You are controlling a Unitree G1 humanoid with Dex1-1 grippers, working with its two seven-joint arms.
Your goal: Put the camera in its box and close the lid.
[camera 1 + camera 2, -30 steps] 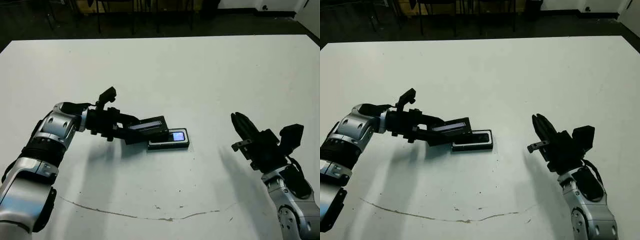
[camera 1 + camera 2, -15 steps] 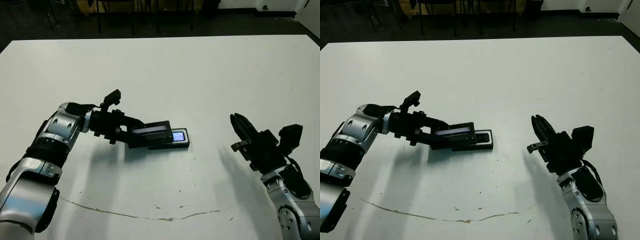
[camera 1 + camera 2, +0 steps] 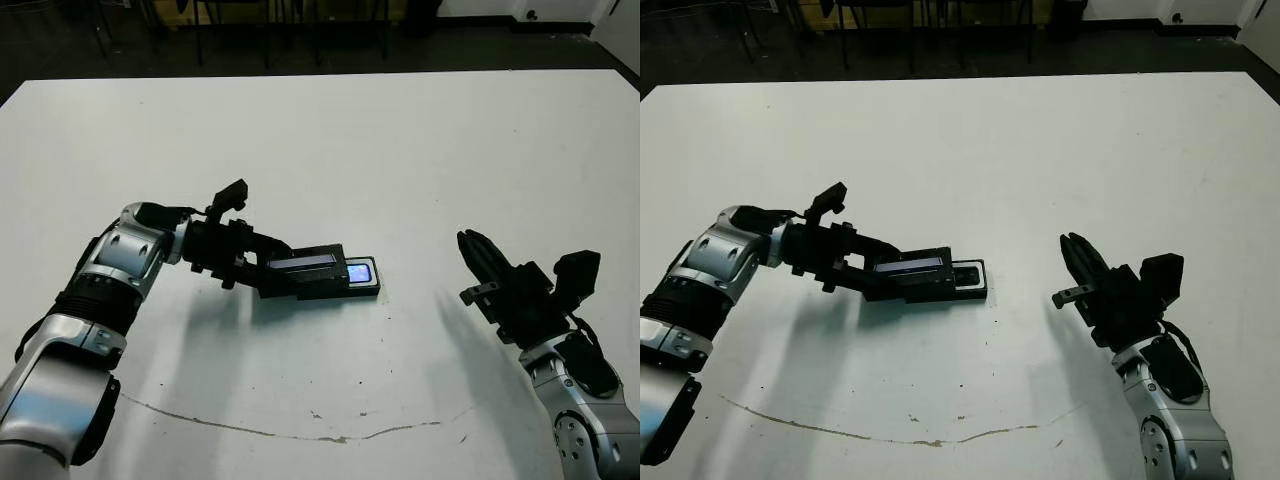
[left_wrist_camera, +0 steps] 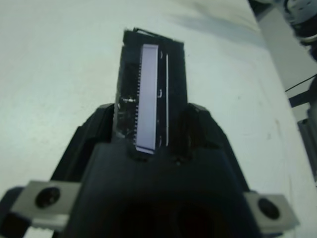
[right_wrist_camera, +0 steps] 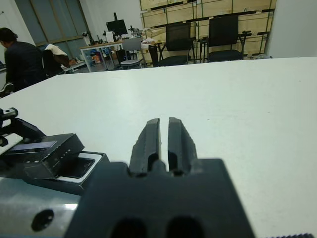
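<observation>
The box [image 3: 372, 291] lies on the white table left of centre, with the camera [image 3: 358, 270] inside it; only the bluish screen end shows. My left gripper [image 3: 272, 273] is shut on the lid [image 3: 306, 263], holding it by one end. The lid lies nearly flat over the left part of the box. The left wrist view shows the lid's silvery strip [image 4: 148, 94] running between my two fingers [image 4: 98, 130]. My right gripper [image 3: 477, 251] hovers to the right of the box, shut and holding nothing. From the right wrist, the box [image 5: 100, 164] and lid [image 5: 43, 151] appear to the left of the shut fingers [image 5: 148, 139].
A thin dark scratch line [image 3: 300, 432] runs across the table near its front edge. Chairs [image 5: 220, 34] and desks stand beyond the far edge, and a person [image 5: 20, 59] sits there. Bare tabletop separates the box from my right gripper.
My left gripper has moved right with the lid. The lid was tilted up over the box's left end; it now lies flatter and covers more of the camera. The right arm has barely moved.
</observation>
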